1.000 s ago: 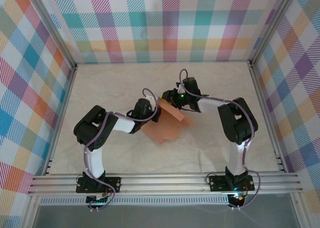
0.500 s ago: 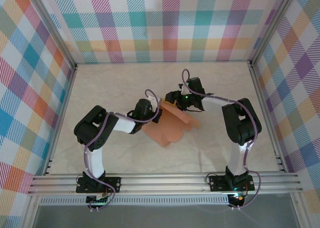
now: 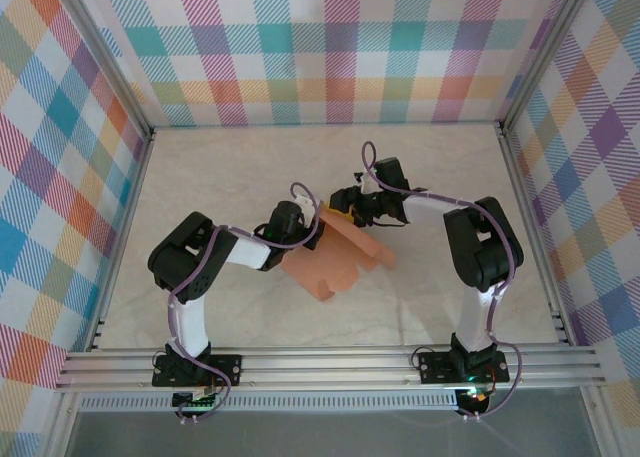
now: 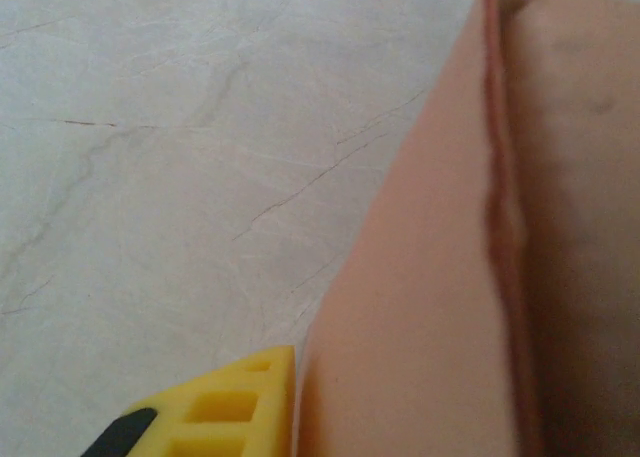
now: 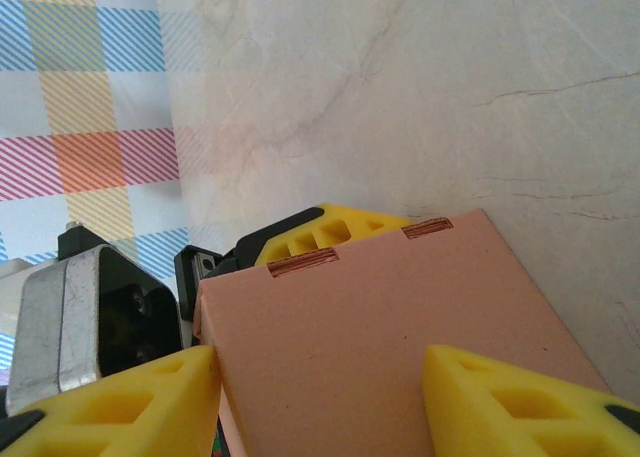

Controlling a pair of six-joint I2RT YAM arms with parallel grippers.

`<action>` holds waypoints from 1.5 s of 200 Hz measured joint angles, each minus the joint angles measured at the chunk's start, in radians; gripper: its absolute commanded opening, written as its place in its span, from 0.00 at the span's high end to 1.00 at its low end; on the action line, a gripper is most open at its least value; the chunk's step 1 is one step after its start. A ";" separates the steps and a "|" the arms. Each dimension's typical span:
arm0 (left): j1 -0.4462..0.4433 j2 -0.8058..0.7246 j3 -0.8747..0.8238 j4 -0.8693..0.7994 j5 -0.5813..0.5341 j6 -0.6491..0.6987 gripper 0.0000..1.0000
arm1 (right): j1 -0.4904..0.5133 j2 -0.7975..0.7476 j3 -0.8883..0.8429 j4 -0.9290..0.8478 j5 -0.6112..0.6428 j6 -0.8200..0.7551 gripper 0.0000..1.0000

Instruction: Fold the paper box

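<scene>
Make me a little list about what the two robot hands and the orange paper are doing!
Paper box: salmon-orange card lying on the table, creased along one side, not yet a closed box.
Left gripper: at the card's left edge; open or shut unclear.
Right gripper: open, yellow fingers apart over a panel with two slots.
Walls: colourful checks.

salmon-orange paper box (image 3: 335, 259), marbled cream table (image 3: 230, 177)

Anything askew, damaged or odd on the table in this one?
Nothing spilled or torn. The paper box lies diagonally on the table, partly folded; its fold line looks slightly wavy rather than crisp in the left wrist view.
</scene>
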 measured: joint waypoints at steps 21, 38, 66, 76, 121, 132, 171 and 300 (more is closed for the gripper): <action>-0.001 -0.001 0.000 -0.001 0.001 0.001 1.00 | 0.000 0.000 0.000 0.006 0.000 0.000 0.47; -0.002 -0.001 0.000 -0.002 0.002 0.000 1.00 | -0.001 0.000 -0.002 0.017 0.000 0.002 0.48; -0.002 -0.001 0.000 -0.002 0.002 -0.003 1.00 | -0.001 0.000 -0.019 0.050 -0.007 0.016 0.50; -0.002 -0.001 0.000 -0.002 0.000 -0.008 1.00 | -0.001 0.000 -0.023 0.063 -0.007 0.024 0.51; -0.002 -0.002 0.004 -0.011 -0.014 -0.043 1.00 | 0.016 -0.002 -0.064 0.166 0.013 0.090 0.54; -0.002 -0.003 0.006 -0.017 -0.014 -0.050 1.00 | 0.022 -0.010 -0.077 0.189 0.032 0.108 0.54; -0.002 -0.003 0.009 -0.024 0.000 -0.053 0.86 | 0.029 -0.043 -0.082 0.148 0.087 0.096 0.53; 0.001 -0.072 -0.083 0.026 -0.047 -0.066 0.63 | 0.000 -0.044 -0.040 0.011 0.037 0.003 0.53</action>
